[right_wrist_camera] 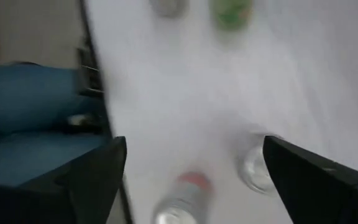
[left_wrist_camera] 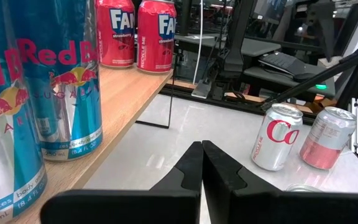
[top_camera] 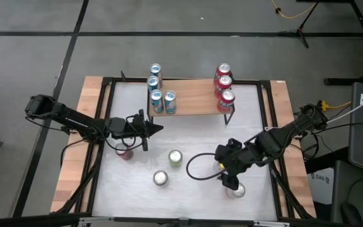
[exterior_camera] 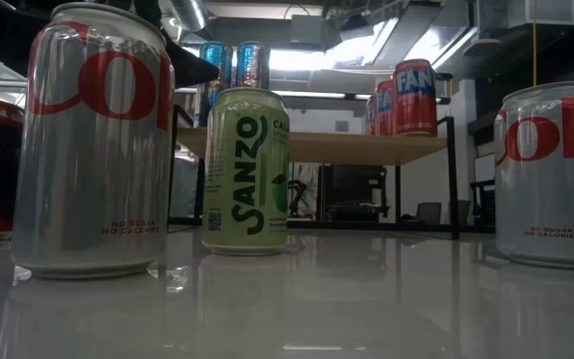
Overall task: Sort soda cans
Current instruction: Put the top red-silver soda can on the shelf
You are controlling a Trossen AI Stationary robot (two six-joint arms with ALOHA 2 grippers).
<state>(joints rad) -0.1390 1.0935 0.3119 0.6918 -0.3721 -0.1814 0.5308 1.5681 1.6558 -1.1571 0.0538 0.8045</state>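
A silver can (exterior_camera: 93, 140) stands closest on the tabletop (top_camera: 194, 135), a green can (exterior_camera: 246, 172) behind it. My right gripper (right_wrist_camera: 191, 168) hangs with jaws spread wide above another silver can (top_camera: 237, 190), gripping nothing. My left gripper (left_wrist_camera: 202, 163), jaws clenched empty, points past the shelf (top_camera: 191, 98) holding blue and red cans.

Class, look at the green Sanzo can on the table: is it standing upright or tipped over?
Upright. In the low view the Sanzo can stands on its base on the white table; from above, its round top and part of its green side show.
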